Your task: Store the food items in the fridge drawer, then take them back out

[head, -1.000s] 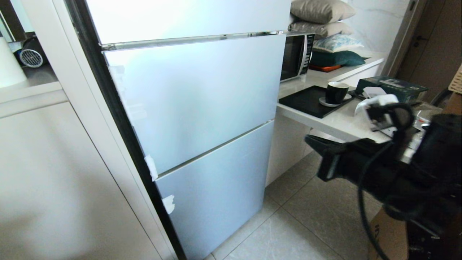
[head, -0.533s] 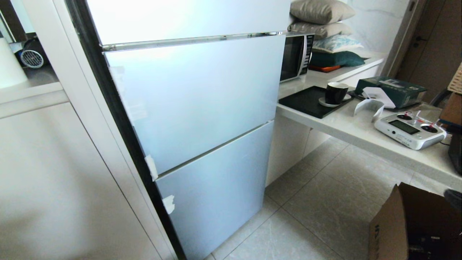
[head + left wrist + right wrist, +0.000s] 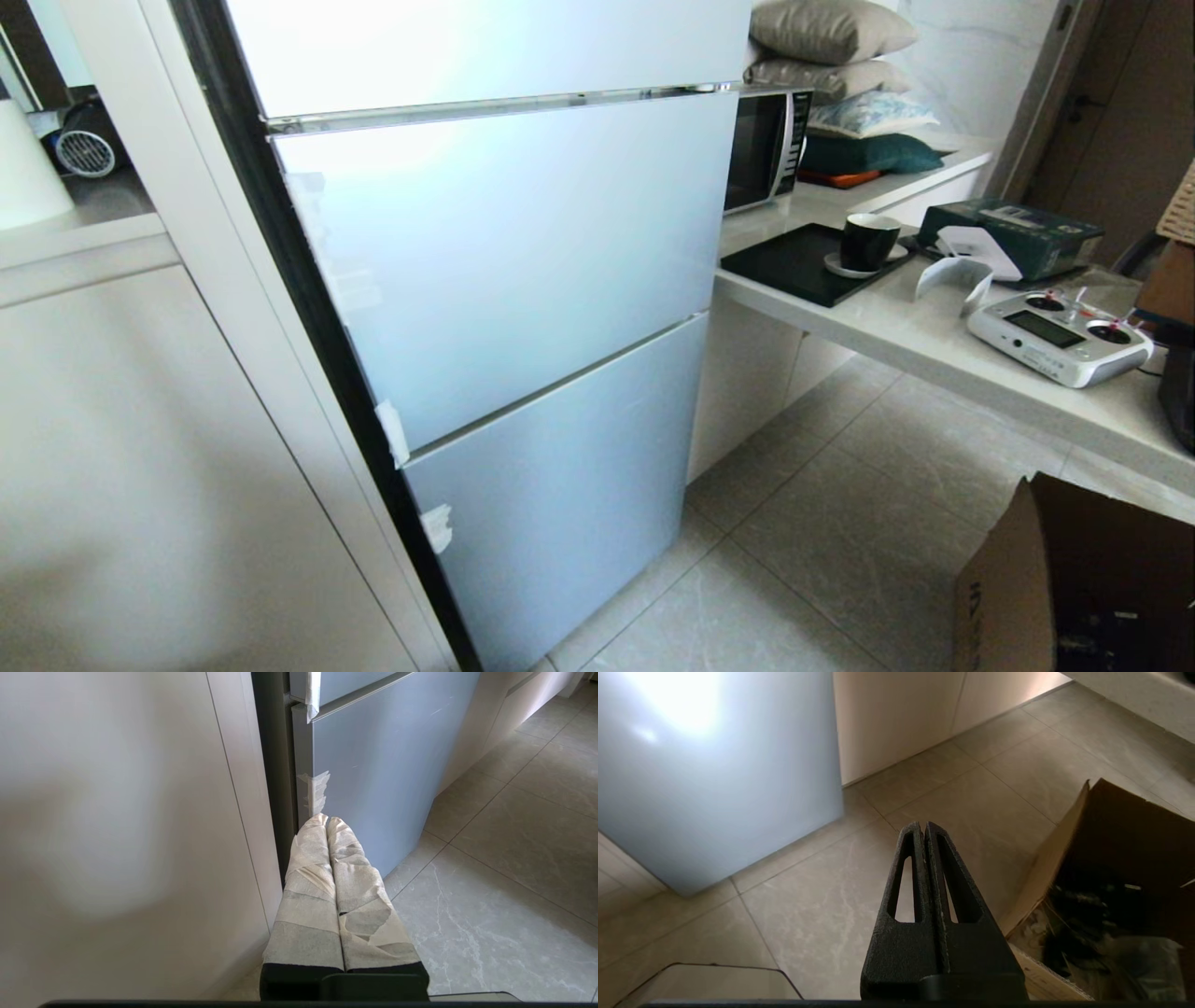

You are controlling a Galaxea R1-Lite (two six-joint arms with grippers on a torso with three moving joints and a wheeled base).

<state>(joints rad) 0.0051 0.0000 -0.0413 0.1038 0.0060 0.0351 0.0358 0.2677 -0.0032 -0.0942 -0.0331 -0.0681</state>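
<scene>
- Gone from the head view was the right arm, which a second earlier had filled the right side in front of the counter [image 3: 896, 327]; the fridge and everything on the counter had kept their places.
- Largest in view, the fridge [image 3: 504, 271] stood shut, its pale blue doors closed, with bits of white tape [image 3: 392, 431] on the left edge of the lower doors.
- No food items or fridge drawer showed in any view; with the doors closed, their place could not be told.
- To the right of the fridge the counter ran toward the near right, carrying a microwave [image 3: 767, 145] at its far end, with pillows [image 3: 831, 28] stacked beyond it.
- On the grey tiled floor [image 3: 822, 541] at the near right sat an open cardboard box [image 3: 1074, 579].
- Nearer along the counter lay a black tray [image 3: 794, 266], a white remote controller [image 3: 1060, 336] and a dark cup [image 3: 868, 241] on a saucer.
- The left claw [image 3: 326, 820], wrapped in white tape, was pressed together and empty, pointing at the fridge's lower left corner.
- The right claw [image 3: 923, 825], black, was pressed together and empty above the floor, between the fridge and the box.
</scene>
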